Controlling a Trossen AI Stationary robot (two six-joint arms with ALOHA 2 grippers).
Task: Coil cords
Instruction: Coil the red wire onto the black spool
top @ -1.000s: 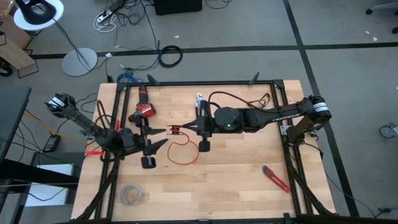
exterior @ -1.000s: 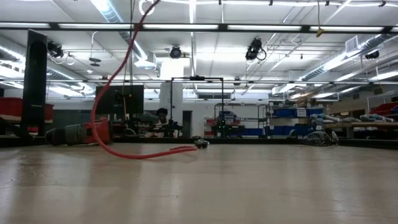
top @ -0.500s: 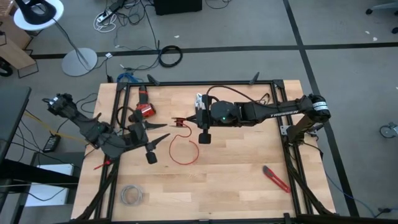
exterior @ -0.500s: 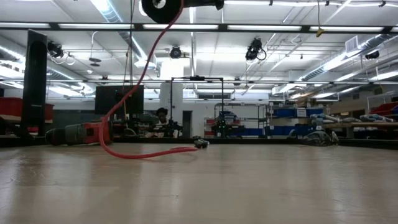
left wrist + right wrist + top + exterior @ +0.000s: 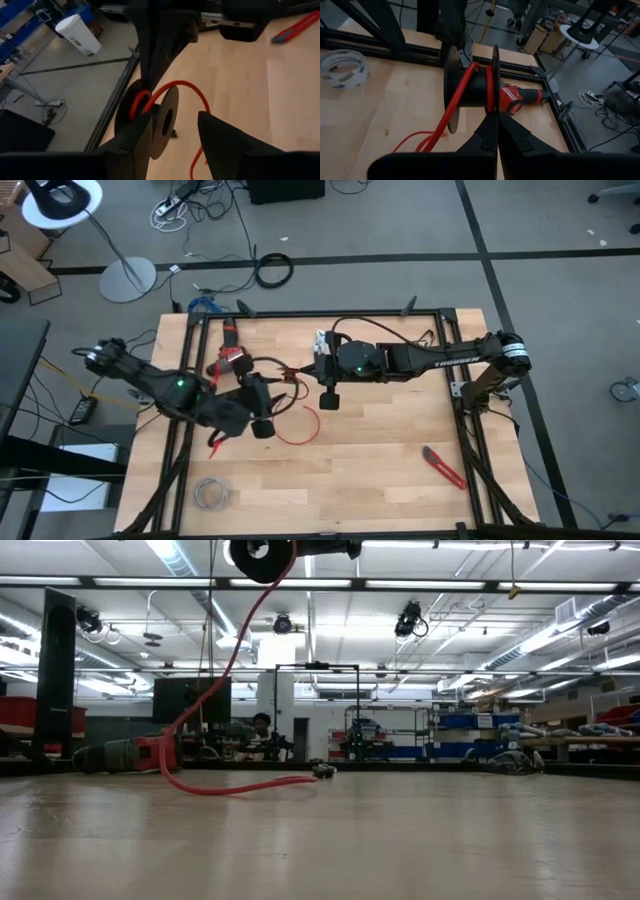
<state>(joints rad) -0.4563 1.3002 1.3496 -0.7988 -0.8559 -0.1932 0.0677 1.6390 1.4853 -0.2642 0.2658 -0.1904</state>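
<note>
A thin red cord (image 5: pixel 300 430) lies in a loose loop on the wooden table. From there it rises to a black spool (image 5: pixel 470 85), where a few turns sit on the hub. The spool (image 5: pixel 262 550) is held above the table, and the cord's free end (image 5: pixel 322 771) rests on the wood. My right gripper (image 5: pixel 496 131) is shut on the spool and reaches in from the table's right (image 5: pixel 300 377). My left gripper (image 5: pixel 175 145) is open and comes from the left (image 5: pixel 276 388). One spool flange (image 5: pixel 167 120) stands between its fingers. My right gripper pinches the rim of one flange (image 5: pixel 493 107) between its two shut fingers, coming slanting down from the table's right. The spool is lifted clear with its axle level. The cord (image 5: pixel 455 107) drops slack from the hub to the table. My left gripper has one finger (image 5: pixel 132 145) close against the spool; I cannot tell whether it touches.
A red and black power tool (image 5: pixel 232 358) lies at the far left of the table. A pale grey wire bundle (image 5: pixel 212 493) sits near the front left corner, and a red-handled cutter (image 5: pixel 442 467) lies at the front right. A black frame rail (image 5: pixel 320 313) borders the tabletop.
My left gripper has swung down and toward the table's right, turning and tipping up until it reaches the spool; it stays open. My right gripper carried the spool a little toward the far edge, then kept still. The cord's loop on the table has kept its place.
</note>
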